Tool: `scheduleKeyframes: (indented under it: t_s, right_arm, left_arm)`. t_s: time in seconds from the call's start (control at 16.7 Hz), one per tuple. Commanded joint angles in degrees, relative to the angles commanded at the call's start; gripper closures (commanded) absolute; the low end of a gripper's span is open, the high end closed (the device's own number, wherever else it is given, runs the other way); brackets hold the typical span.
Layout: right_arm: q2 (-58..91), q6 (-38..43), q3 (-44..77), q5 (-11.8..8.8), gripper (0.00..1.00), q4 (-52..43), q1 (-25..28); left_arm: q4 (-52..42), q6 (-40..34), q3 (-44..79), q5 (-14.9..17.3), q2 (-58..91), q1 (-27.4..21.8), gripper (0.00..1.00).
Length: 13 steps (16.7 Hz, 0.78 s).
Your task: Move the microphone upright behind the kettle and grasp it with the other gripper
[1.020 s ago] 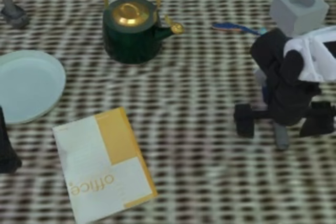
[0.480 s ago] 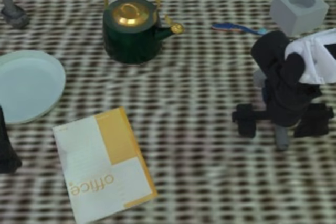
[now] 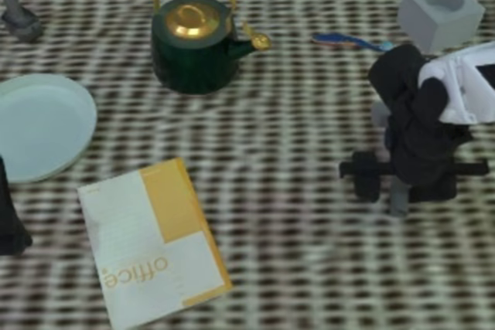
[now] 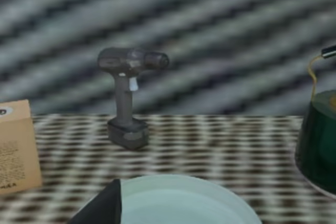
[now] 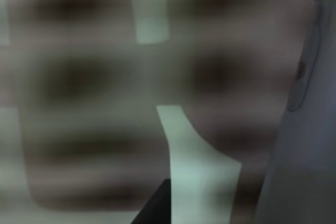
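The microphone lies flat at the table's right, mostly hidden under my right arm; only its grey handle end shows, and the handle is a blurred grey column in the right wrist view. My right gripper is low over it, open, one finger on each side. The dark green kettle with its gold lid stands at the back, left of centre, and its side shows in the left wrist view. My left gripper is parked at the left edge, open.
A pale plate lies at the left, under my left gripper's fingertip. A yellow-and-white book lies front left. A grey drill stands back left. A blue toothbrush and grey block lie back right.
My right gripper's fingers have drawn closer together around the microphone, and the gripper has sunk a little. The left arm and other objects have not moved.
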Motion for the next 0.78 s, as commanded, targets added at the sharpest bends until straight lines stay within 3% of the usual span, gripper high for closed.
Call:
scheduleKeyframes:
  t_s: [0.12,0.18,0.6,0.66,0.78]
  right_arm:
    - [0.00,0.00,0.00,0.00,0.98,0.00,0.00]
    - [0.00,0.00,0.00,0.00,1.00,0.00,0.00]
    - [0.00,0.00,0.00,0.00,1.00,0.00,0.00]
    - [-2.40,1.77,1.30,-2.80,1.00,-0.62,0.69]
    - [-2.52,1.55,1.20,-2.99,1.00,0.06,0.73]
  left_arm:
    - [0.00,0.00,0.00,0.00,0.00,0.00,0.00]
    - [0.00,0.00,0.00,0.00,0.00,0.00,0.00]
    - [0.00,0.00,0.00,0.00,0.00,0.00,0.00]
    - [0.00,0.00,0.00,0.00,0.00,0.00,0.00]
    - [0.00,0.00,0.00,0.00,0.00,0.00,0.00]
